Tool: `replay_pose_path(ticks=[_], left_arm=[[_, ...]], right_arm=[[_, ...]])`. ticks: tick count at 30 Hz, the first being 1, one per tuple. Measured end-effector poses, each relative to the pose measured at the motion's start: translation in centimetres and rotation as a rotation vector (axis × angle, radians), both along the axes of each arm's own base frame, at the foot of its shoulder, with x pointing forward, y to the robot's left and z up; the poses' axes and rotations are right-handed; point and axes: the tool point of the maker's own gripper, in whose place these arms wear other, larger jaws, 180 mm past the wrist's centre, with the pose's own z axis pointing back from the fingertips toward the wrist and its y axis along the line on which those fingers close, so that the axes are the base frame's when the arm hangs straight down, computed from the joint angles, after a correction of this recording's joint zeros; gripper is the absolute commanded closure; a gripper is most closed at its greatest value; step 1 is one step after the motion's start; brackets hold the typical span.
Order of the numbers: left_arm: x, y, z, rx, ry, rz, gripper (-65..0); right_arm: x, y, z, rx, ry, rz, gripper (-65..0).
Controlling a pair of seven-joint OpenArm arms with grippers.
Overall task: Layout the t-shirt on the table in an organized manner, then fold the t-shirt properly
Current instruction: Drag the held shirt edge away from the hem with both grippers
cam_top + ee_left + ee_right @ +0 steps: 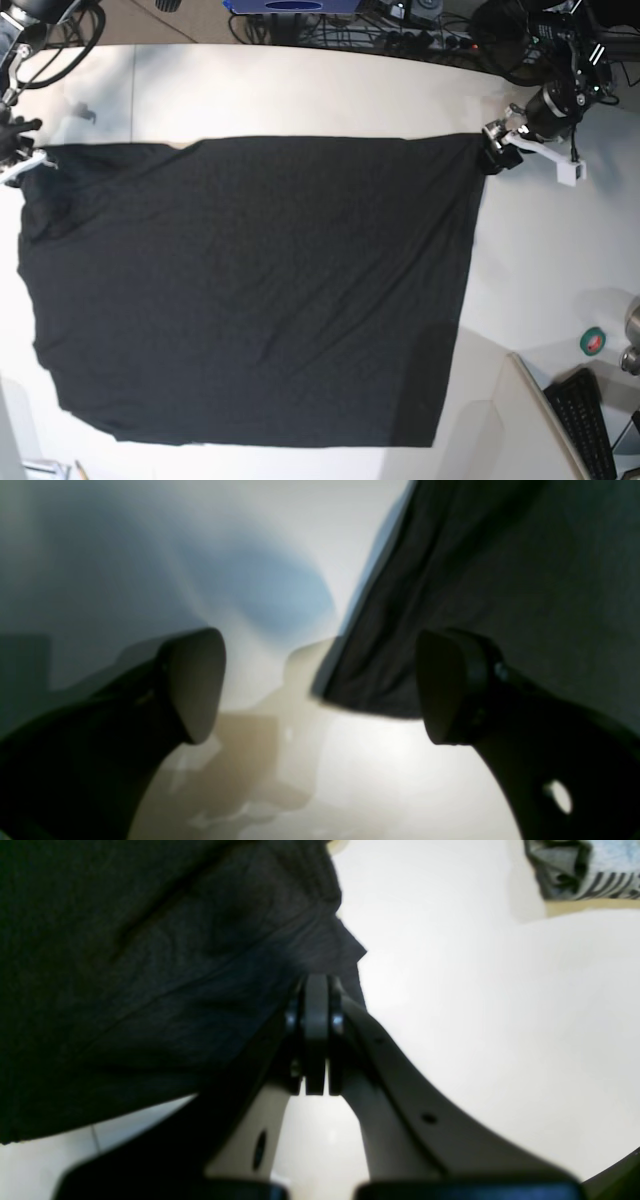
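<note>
Along the counter's (300,90) far edge, left hand (320,685) spread beside the t-shirt (250,290) corner, right hand (316,990) shut and empty above the opposite corner; it should open before reaching down to grip.

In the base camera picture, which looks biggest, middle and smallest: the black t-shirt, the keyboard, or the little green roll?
1. t-shirt, by far the largest.
2. keyboard, partly cut off at the corner.
3. green roll, smallest.

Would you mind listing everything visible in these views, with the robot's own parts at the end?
t-shirt: one, black, spread flat across the table's middle.
table: one, white, under the shirt.
keyboard: one, black, base view's lower right corner.
tape roll: one, green, near the keyboard.
cables: several, dark, beyond the far edge.
left gripper: one, dark, open at the shirt's corner.
right gripper: one, dark, shut and empty above the shirt's opposite corner.
</note>
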Motion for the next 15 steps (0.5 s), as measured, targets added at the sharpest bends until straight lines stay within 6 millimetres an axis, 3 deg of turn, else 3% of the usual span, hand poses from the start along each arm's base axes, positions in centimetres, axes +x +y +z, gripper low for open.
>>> replay_pose_path(ticks=[4, 7, 11, 12, 14, 15], left_arm=[[1.0, -2.8, -0.3, -0.028, -0.007, -0.079, -49.4], [1.1, -3.9, -0.4, -0.053, -0.011, -0.093, -42.1], [0.6, -4.0, -0.8, -0.054, 0.012, -0.099, -22.2], [0.4, -4.0, -0.9, -0.055, 0.021, -0.101, -15.5], [0.0, -4.2, -1.2, -0.057, 0.039, -0.105, -2.8], [-0.2, -4.2, -1.4, -0.061, 0.046, -0.107, 0.0]], right_arm=[[0.2, -0.5, 0.3, -0.001, -0.010, -0.012, 0.0], [0.9, -1.8, -0.1, 0.036, -0.035, -0.087, 0.0], [2.2, -3.9, -1.7, 0.100, -0.020, -0.113, 0.0], [2.6, -4.0, -2.0, 0.123, -0.013, -0.079, -2.6], [3.4, -3.4, -2.7, 0.173, -0.005, -0.011, -17.4], [3.7, -3.2, -3.1, 0.200, 0.005, 0.017, -24.6]])
